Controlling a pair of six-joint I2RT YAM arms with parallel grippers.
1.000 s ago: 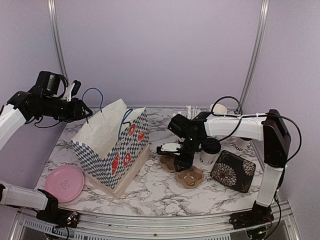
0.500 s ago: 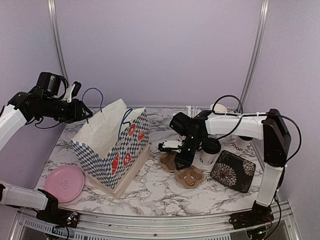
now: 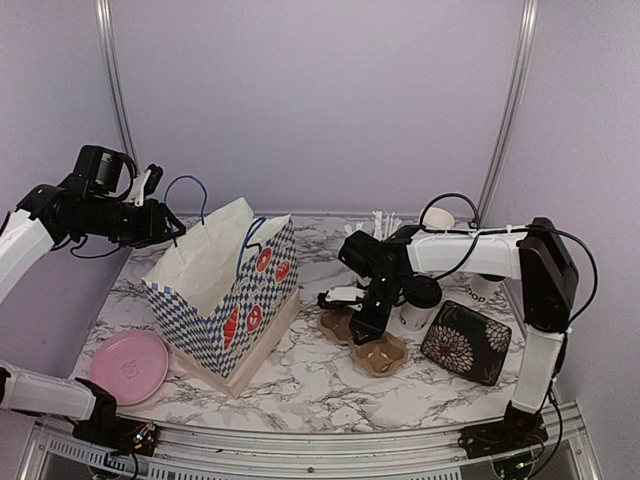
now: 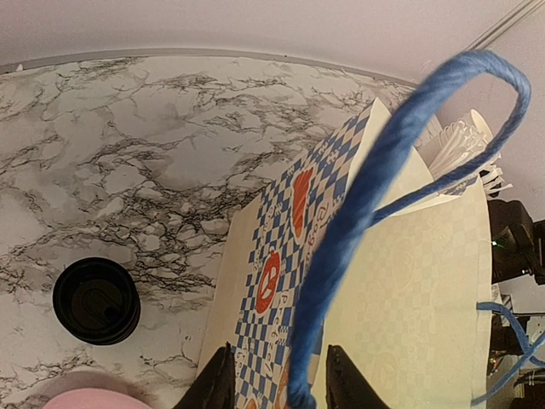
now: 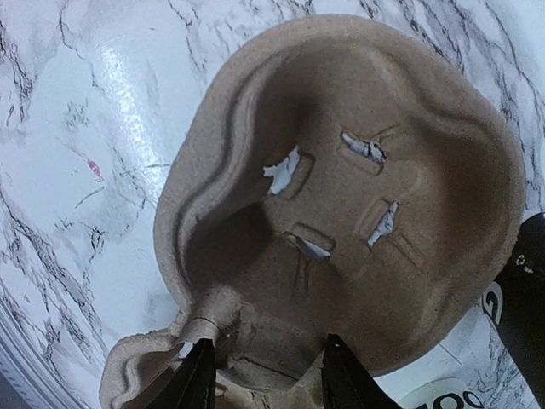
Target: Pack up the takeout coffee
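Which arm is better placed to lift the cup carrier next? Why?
Right. The right gripper sits over the cup carrier, jaws either side of its edge; the left gripper is at the bag, around its blue handle.

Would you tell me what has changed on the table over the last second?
The right gripper shifted very slightly rightward above the cup carrier, fingers astride its middle ridge; whether they grip it is unclear. Nothing was picked up or released. The carrier, paper bag, pink plate and left gripper stayed as they were.
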